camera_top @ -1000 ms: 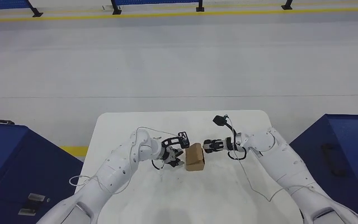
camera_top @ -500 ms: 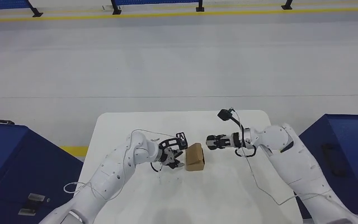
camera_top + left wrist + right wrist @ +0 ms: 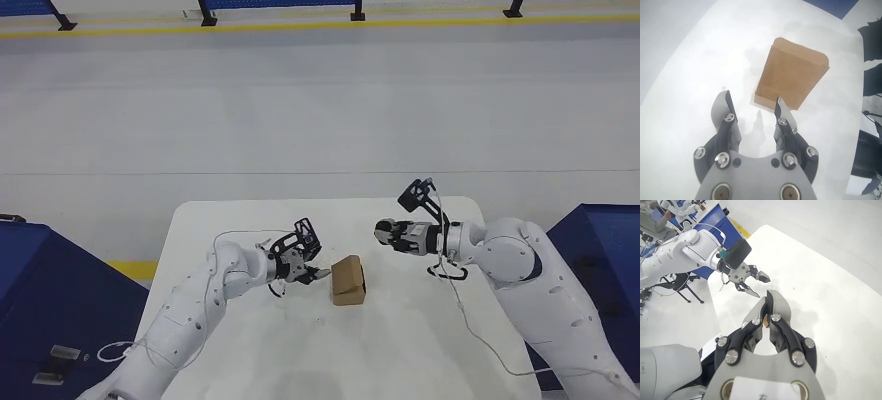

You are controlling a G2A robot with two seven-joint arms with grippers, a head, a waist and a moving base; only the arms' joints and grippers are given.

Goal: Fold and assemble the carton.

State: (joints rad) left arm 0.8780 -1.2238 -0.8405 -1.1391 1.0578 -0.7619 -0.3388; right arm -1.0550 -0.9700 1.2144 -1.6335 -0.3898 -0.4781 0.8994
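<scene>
A small brown carton (image 3: 348,279) lies folded on the white table (image 3: 400,340), near its middle. My left gripper (image 3: 308,264) hovers just to the carton's left, open, with nothing between its fingers. In the left wrist view the carton (image 3: 793,75) sits just beyond the open left gripper (image 3: 753,98), one fingertip (image 3: 777,103) overlapping its near edge. My right gripper (image 3: 383,232) is shut and empty, up and to the right of the carton, apart from it. In the right wrist view the shut right gripper (image 3: 767,295) faces the open left gripper (image 3: 758,285), and a brown sliver of carton (image 3: 765,323) shows behind the fingers.
Blue cabinets stand off both sides of the table, one on the left (image 3: 40,290) and one on the right (image 3: 590,240). A black chair (image 3: 683,283) stands on the floor beyond the table edge. Bare tabletop lies in front of the carton.
Both grippers have drawn away from the carton: the right one moved almost straight up, the left one shifted left and away. The carton stayed put.
</scene>
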